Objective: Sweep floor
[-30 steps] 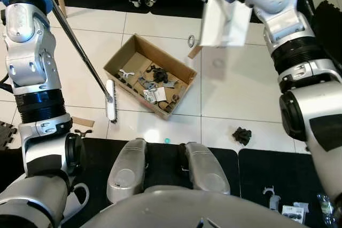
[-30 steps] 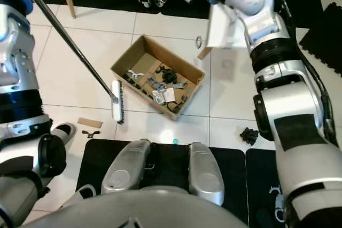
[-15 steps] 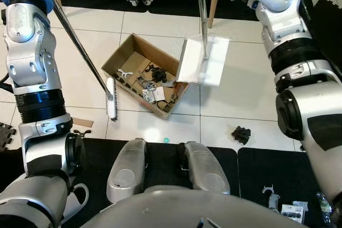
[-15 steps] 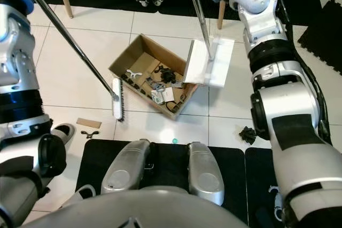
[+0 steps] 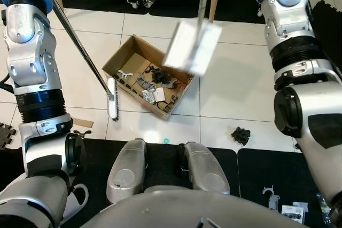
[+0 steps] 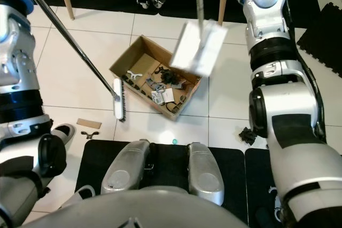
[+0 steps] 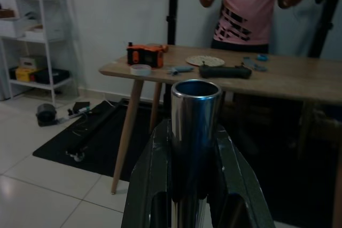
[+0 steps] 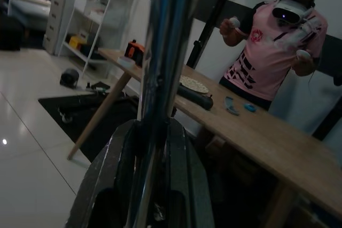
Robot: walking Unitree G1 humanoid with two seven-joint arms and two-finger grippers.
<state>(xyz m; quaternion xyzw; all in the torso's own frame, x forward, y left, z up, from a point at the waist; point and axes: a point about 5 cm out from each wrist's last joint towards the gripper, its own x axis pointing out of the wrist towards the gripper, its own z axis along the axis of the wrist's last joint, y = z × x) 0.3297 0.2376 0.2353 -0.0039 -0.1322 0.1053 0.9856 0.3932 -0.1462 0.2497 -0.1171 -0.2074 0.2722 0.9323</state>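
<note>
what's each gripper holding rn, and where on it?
Left gripper is shut on the top end of the broom handle. Right gripper is shut on the dustpan handle, partway along the metal pole.

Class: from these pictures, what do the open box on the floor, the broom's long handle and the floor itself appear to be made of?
The open brown box looks like plain matte corrugated cardboard, given its tan folded flaps. The broom's long handle seems polished metal: it is silvery, with bright highlights. The white floor appears to be glossy ceramic tile, with grout lines and a reflected light spot.
</note>
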